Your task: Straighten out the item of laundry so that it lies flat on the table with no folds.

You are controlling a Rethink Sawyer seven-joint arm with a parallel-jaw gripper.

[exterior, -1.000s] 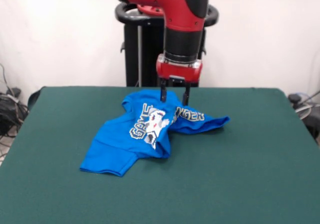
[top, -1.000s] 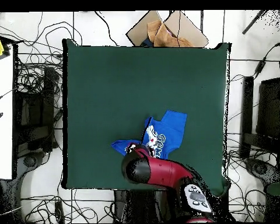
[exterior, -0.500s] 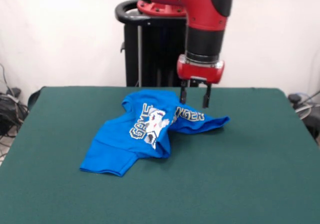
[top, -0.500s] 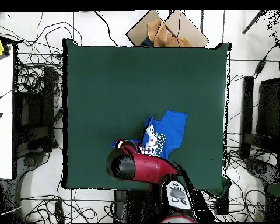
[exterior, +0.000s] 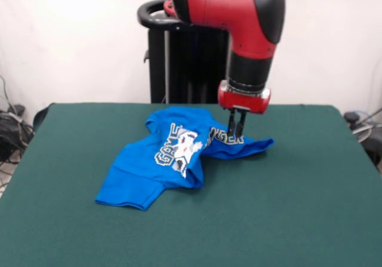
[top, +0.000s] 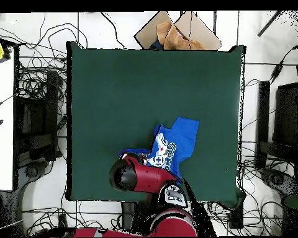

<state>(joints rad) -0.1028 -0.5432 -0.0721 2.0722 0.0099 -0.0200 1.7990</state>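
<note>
- The table (exterior: 310, 219), covered in dark green cloth, fills most of both views and is far larger than anything lying on it.
- The red and black arm (exterior: 239, 16) reaches down from above in the front view. In the overhead view its bulk covers the table edge nearest the base.
- The blue T-shirt (exterior: 161, 165) lies crumpled around the middle of the table, towards the far side as the front view shows it. It is folded over itself, with the white lettering and the pixel print bunched along a crease. One part spreads towards the near left, and a narrower flap points right.
- The gripper (exterior: 236, 132) sits low over the shirt's right flap, right at the lettering. Its fingers look pressed close together with their tips at the cloth. Whether any fabric is pinched between them cannot be told.
- A brown cardboard piece (top: 176, 31) lies on the floor beyond the table's far edge in the overhead view.
</note>
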